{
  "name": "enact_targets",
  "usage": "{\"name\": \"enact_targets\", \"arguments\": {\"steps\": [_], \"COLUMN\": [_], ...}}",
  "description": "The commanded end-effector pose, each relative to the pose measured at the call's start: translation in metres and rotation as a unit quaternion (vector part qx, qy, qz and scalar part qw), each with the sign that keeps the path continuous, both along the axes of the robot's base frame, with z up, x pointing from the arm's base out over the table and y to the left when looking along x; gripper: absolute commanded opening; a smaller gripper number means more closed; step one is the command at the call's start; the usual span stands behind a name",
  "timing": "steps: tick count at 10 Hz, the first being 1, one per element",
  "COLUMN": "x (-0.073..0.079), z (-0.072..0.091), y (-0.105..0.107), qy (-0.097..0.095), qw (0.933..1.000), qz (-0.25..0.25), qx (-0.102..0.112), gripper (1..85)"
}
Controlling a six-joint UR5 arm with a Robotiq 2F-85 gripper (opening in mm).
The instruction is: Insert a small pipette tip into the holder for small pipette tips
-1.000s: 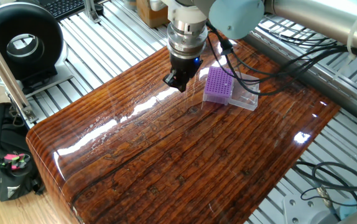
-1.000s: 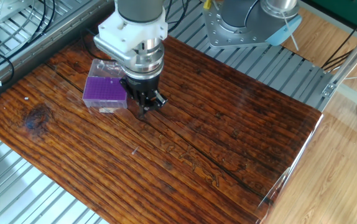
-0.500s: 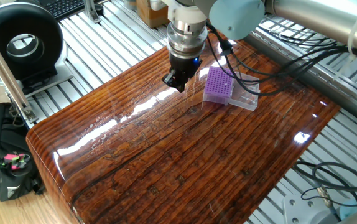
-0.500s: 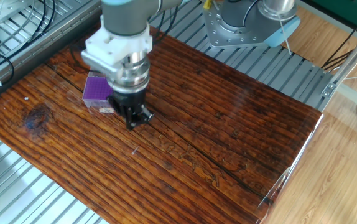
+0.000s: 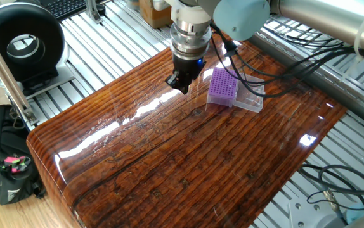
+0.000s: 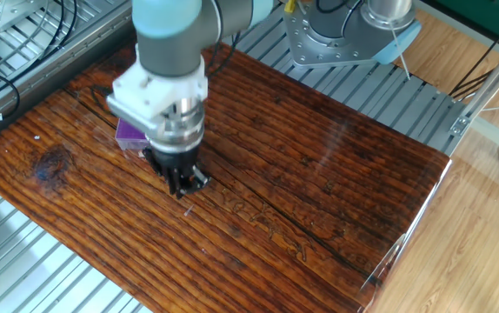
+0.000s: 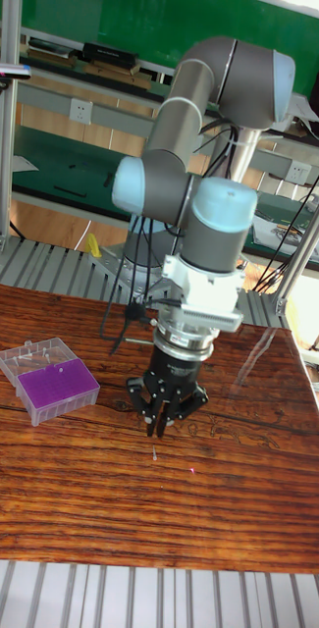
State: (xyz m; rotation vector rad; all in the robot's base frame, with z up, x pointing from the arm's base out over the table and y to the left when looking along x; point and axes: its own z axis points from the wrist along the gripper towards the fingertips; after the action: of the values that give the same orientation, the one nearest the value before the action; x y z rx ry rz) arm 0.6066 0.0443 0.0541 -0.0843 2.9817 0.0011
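One fixed view: glossy dark-wood table [image 5: 188, 164] on slatted aluminium frame; black two-finger gripper [image 5: 181, 83] just beside purple rectangular tip holder with clear box part [image 5: 223, 87].

Other fixed view: holder [image 6: 128, 132] mostly hidden behind gripper [image 6: 182, 183].

Tall fixed view: holder [image 7: 53, 385] well apart from gripper [image 7: 159, 417]; fingers nearly together, grasp unreadable. Tiny pale speck [image 7: 154, 452] on wood below.

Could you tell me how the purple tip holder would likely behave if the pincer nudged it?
The purple tip holder sits low and flat, so it would probably slide rather than tip. The glossy table suggests little grip. Its clear box part looks thin, likely light.
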Motion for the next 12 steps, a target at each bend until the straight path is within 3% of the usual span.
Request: {"name": "enact_targets", "arguments": {"steps": [1, 2, 3, 5, 7, 12], "x": [0.017, 0.021, 0.02, 0.013, 0.024, 0.013], "z": [-0.012, -0.018, -0.02, -0.013, -0.022, -0.039], "y": [0.018, 0.019, 0.017, 0.011, 0.01, 0.015], "qy": [0.0, -0.004, 0.005, 0.035, 0.026, 0.036], "qw": [0.9997, 0.9996, 0.9995, 0.9984, 0.9986, 0.9977], "qz": [-0.022, -0.026, -0.029, -0.044, -0.046, -0.057], "qx": [0.008, 0.011, 0.01, -0.004, -0.004, -0.003], "gripper": [19.7, 20.0, 23.7, 25.7, 25.7, 25.3]}}
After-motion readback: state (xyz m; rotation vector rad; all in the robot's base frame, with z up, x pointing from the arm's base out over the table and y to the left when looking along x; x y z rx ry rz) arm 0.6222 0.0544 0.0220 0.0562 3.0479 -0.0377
